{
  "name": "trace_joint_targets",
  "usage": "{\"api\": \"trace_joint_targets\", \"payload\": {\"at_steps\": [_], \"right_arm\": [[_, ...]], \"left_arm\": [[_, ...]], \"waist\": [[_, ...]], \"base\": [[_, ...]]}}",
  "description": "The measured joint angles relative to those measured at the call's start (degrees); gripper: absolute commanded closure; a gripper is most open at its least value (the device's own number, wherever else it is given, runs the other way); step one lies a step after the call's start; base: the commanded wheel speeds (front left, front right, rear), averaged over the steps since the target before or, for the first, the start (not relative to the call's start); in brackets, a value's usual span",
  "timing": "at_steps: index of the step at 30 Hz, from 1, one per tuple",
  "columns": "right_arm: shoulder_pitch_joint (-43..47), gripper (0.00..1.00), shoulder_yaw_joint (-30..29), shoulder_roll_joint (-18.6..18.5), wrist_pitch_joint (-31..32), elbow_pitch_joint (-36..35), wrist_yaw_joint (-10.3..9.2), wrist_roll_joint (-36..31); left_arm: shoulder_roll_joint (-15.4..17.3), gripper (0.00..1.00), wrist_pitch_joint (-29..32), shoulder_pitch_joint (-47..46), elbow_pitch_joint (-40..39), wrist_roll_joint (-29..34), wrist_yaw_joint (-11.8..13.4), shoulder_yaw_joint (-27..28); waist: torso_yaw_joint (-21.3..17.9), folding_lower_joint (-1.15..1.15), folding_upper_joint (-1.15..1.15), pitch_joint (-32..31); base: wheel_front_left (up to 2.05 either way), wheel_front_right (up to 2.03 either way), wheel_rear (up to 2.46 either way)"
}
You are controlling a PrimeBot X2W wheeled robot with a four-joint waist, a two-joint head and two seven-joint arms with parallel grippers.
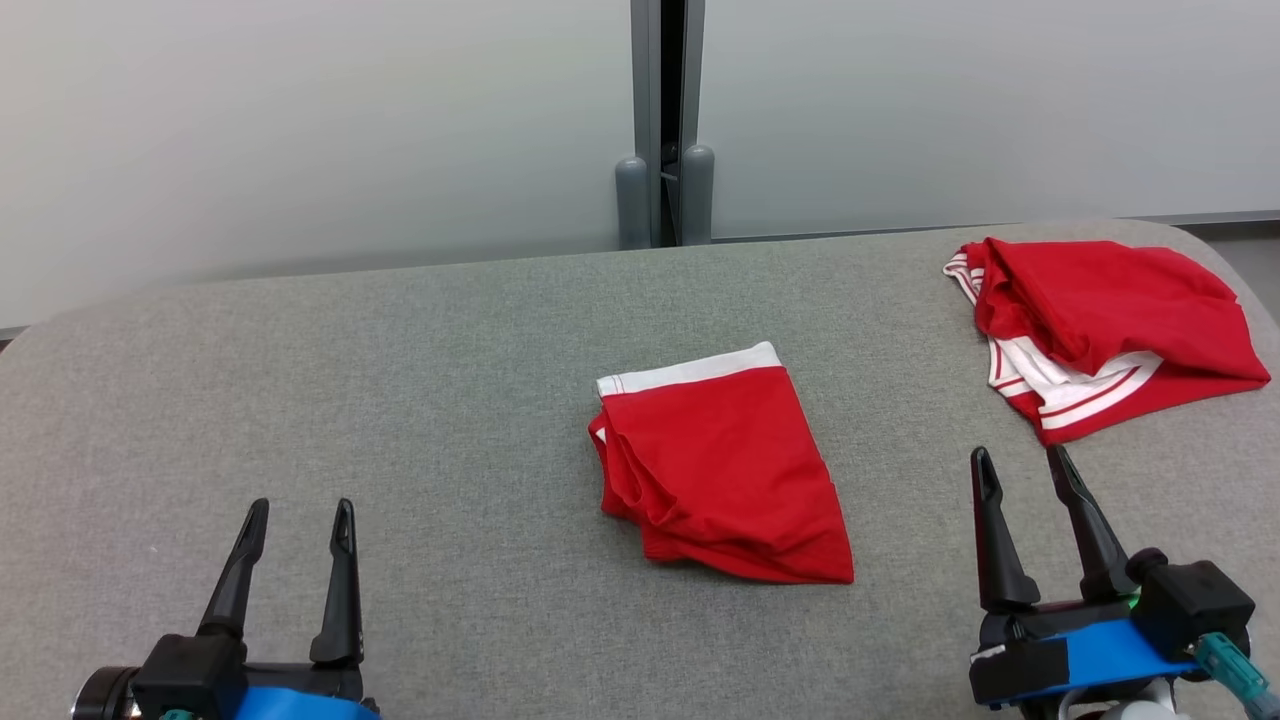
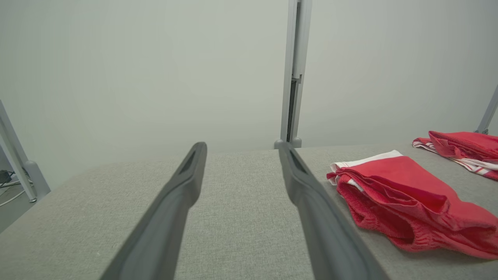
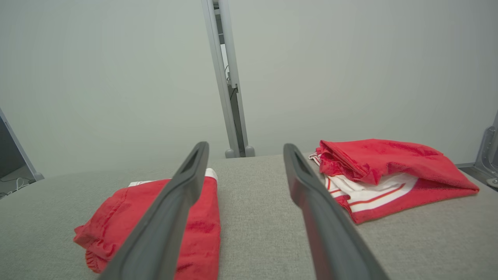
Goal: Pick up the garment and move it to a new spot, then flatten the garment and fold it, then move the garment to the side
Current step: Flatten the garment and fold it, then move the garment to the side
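A red garment (image 1: 720,470) with a white waistband lies folded flat at the middle of the grey table (image 1: 400,380); it also appears in the left wrist view (image 2: 408,202) and the right wrist view (image 3: 202,229). My left gripper (image 1: 302,510) (image 2: 242,147) is open over bare table, to the left of it and nearer me. My right gripper (image 1: 1020,455) (image 3: 245,146) is open too, to the garment's right, with nothing between its fingers.
A second red garment (image 1: 1100,320) (image 2: 463,147) (image 3: 389,167) with white stripes lies bunched at the table's far right corner, just beyond my right gripper. A grey post (image 1: 665,120) splits the pale wall behind the table.
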Motion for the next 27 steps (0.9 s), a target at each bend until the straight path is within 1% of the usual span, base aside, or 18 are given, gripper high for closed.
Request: {"api": "trace_joint_targets", "payload": {"at_steps": [12, 27], "right_arm": [[2.55, 0.0, -0.8, 1.23, 0.0, -0.08, 0.0, -1.54], [2.63, 0.0, 0.09, 1.55, 0.0, 1.32, 0.0, -1.71]], "left_arm": [[-0.01, 0.0, 0.0, 2.97, -0.14, 0.7, -0.26, 0.75], [0.0, 0.0, 0.0, 3.2, 0.01, 0.36, -0.12, 0.68]], "waist": [[0.65, 0.0, 0.0, -1.14], [1.07, 0.0, 0.0, -1.48]], "base": [[0.0, 0.0, 0.0], [0.0, 0.0, 0.0]]}}
